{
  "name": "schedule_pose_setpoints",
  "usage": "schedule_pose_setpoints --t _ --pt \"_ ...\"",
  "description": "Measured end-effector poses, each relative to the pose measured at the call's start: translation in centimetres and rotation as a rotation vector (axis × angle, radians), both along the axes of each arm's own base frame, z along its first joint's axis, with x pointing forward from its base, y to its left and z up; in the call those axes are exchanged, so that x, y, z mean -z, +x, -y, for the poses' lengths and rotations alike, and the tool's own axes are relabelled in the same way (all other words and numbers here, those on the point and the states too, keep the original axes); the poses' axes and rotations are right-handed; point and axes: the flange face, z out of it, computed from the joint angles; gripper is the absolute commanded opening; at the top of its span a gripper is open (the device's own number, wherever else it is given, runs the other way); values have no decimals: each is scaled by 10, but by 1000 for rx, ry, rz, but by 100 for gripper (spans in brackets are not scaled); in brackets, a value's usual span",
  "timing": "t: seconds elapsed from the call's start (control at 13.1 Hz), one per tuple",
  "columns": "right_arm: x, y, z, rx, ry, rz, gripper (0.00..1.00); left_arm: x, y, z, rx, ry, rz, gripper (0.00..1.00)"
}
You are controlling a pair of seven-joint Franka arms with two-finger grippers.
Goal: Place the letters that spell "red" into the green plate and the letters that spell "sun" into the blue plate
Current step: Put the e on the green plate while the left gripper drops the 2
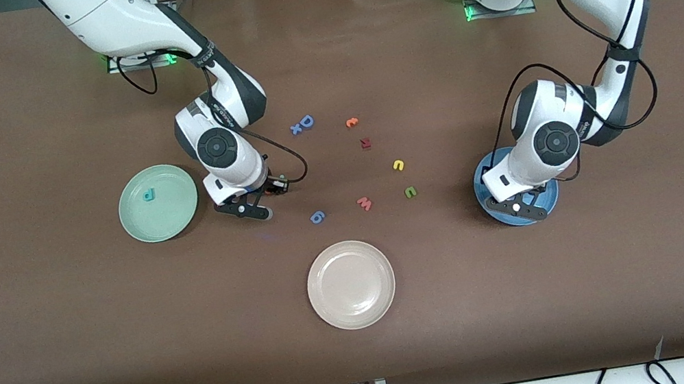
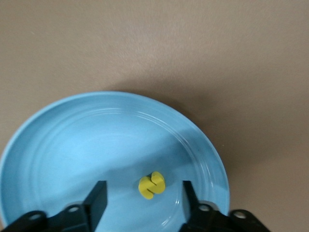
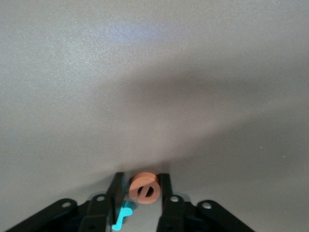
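My left gripper [image 1: 520,207] hangs low over the blue plate [image 1: 482,177], open. In the left wrist view the yellow "s" [image 2: 152,185] lies loose in the blue plate [image 2: 193,137] between the spread fingers [image 2: 96,199] of that gripper [image 2: 143,200]. My right gripper [image 1: 251,208] is down at the table beside the green plate [image 1: 170,222], which holds the teal "d" [image 1: 148,195]. That gripper [image 3: 140,187] is closing on the orange "e" [image 3: 144,189]; the teal "r" [image 3: 123,216] lies on the table against one finger. The yellow arch [image 1: 399,165] and olive arch [image 1: 410,192] lie mid-table.
A beige plate [image 1: 350,284] sits nearer the front camera, mid-table. Loose letters lie between the arms: a big blue "D" [image 1: 305,121], a small orange one [image 1: 352,122], a dark red one [image 1: 365,143], a pink "w" [image 1: 364,203] and a blue "6" [image 1: 316,217].
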Motion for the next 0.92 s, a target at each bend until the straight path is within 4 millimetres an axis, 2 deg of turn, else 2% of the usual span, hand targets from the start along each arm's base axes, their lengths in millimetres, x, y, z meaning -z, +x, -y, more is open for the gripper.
schedule_pose_setpoints --t 0.15,0.38,0.53,0.69,0.76,0.92 --pt "0 0 0 0 0 0 28 -25 -1 16 24 -8 10 99" --pt "0 0 0 0 0 0 28 -47 -16 66 62 -39 17 96" --pt "-1 0 2 -2 -6 -7 28 -48 -34 107 47 -48 8 89" --pt "-6 4 13 -15 -30 -34 28 -40 -59 152 34 -37 -6 80" --pt "-13 9 22 -27 -46 -49 28 -34 -71 171 34 -34 -12 75" --pt "-37 21 47 -57 -76 -86 28 -20 -84 194 44 -45 -10 74"
